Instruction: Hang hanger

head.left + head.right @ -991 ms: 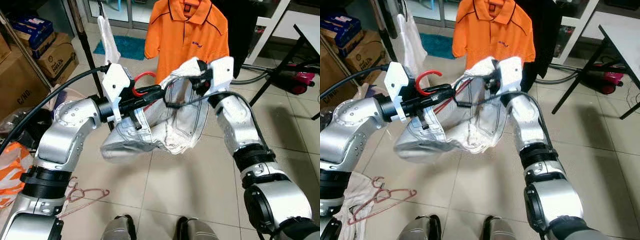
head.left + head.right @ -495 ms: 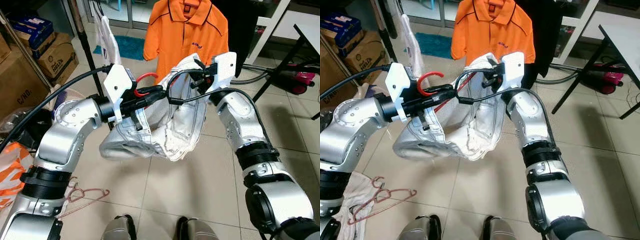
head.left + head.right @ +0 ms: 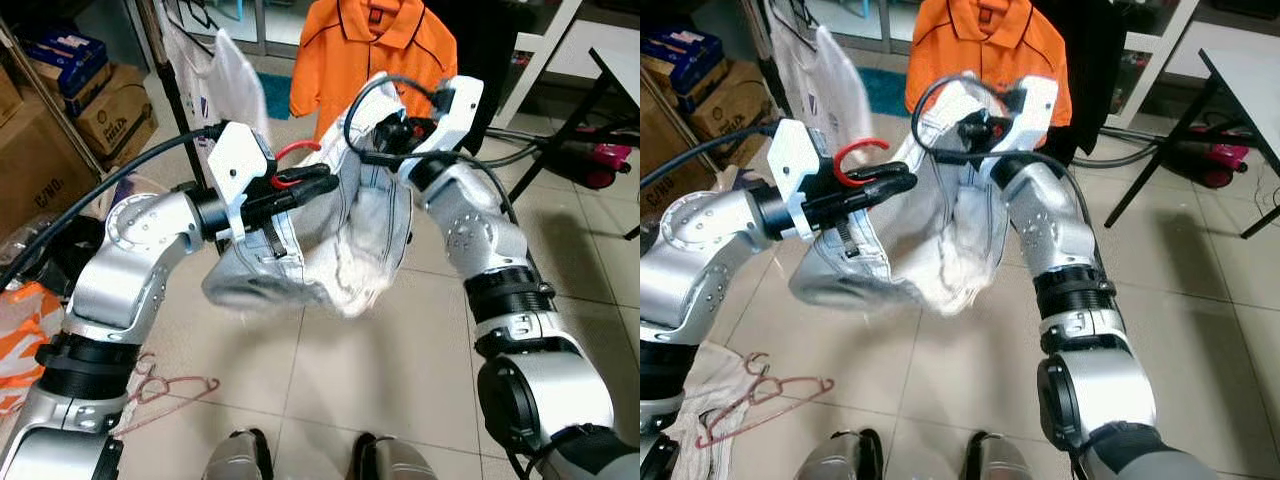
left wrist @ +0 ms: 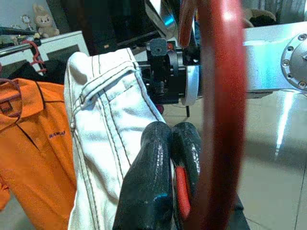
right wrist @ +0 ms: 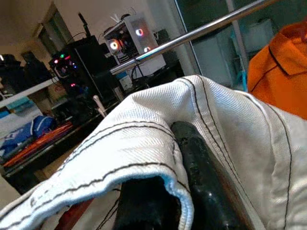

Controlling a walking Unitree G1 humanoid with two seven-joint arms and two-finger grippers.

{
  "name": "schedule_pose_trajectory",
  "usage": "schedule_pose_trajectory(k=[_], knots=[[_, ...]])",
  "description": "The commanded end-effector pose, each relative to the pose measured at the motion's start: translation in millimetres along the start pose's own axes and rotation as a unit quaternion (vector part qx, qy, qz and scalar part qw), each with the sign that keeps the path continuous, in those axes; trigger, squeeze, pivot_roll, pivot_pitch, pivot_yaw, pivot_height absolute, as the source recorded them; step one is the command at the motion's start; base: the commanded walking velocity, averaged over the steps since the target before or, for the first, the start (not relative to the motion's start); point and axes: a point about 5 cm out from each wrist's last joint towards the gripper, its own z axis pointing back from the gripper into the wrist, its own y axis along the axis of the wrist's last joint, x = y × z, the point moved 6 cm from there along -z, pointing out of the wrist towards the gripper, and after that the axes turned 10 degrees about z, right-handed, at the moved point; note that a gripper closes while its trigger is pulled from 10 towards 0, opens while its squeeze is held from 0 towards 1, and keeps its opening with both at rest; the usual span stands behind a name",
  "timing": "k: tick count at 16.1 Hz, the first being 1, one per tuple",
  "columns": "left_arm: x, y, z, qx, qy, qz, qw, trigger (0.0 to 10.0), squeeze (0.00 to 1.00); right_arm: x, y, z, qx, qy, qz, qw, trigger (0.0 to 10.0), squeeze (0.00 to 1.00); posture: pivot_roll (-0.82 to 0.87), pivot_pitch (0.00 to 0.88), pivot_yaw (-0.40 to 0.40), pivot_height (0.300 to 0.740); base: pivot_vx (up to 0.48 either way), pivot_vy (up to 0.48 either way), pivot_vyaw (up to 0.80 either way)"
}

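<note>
A red hanger carries a pale denim garment, held up in front of me. My left gripper is shut on the hanger just below its hook, and the hook rises close beside the black fingers. My right gripper is shut on the garment's waistband, at the upper right of the bundle. The cloth hangs bunched between both arms. A metal rail runs above and beyond the right gripper. An orange polo shirt hangs just behind the garment.
A black rack pole and a hanging white garment are at the left. Cardboard boxes stand further left. A pink hanger lies on the tiles by my left foot. A black table leg and a red vacuum are at the right.
The right arm lifted its side of the garment higher toward the orange shirt. The right gripper rose and drew slightly away from the left one, pulling the waistband up. The white garment at the left swung.
</note>
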Motion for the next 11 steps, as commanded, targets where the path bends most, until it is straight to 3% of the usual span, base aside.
schedule_pose_trajectory(k=[1, 5, 6, 7, 9, 11], knots=[[30.8, -53.2, 4.6, -0.088, -0.062, 0.057, 0.993, 10.0, 0.00, 43.7, 109.5, 12.1, 0.171, -0.085, 0.011, 0.982, 0.0, 0.00, -0.04, 0.147, -0.041, 0.740, 0.000, 0.000, 0.00], [53.3, -65.6, 0.5, -0.108, -0.101, 0.067, 0.987, 10.0, 0.00, 64.5, 100.4, 13.6, 0.152, -0.135, -0.016, 0.979, 0.0, 0.00, -0.04, 0.148, -0.041, 0.740, 0.000, 0.000, 0.00], [55.8, -80.4, 1.8, -0.137, -0.098, 0.056, 0.984, 10.0, 0.00, 64.4, 107.2, 13.4, 0.164, -0.133, -0.045, 0.976, 0.0, 0.00, -0.03, 0.149, -0.040, 0.740, 0.000, 0.000, 0.00], [52.9, -97.6, 3.1, -0.170, -0.084, 0.036, 0.981, 10.0, 0.00, 58.8, 116.8, 11.8, 0.180, -0.116, -0.066, 0.975, 0.0, 0.00, -0.03, 0.149, -0.040, 0.740, 0.000, 0.000, 0.00], [24.3, -135.5, -0.1, -0.243, 0.010, -0.052, 0.969, 10.0, 0.00, 39.3, 126.3, 8.5, 0.181, -0.062, -0.034, 0.981, 0.0, 0.00, -0.02, 0.145, -0.045, 0.740, 0.000, 0.000, 0.00], [8.4, -164.6, 4.4, -0.305, 0.065, -0.123, 0.942, 10.0, 0.00, 34.1, 111.4, 8.0, 0.145, -0.046, 0.007, 0.988, 0.0, 0.00, -0.02, 0.141, -0.049, 0.740, 0.000, 0.000, 0.00]])
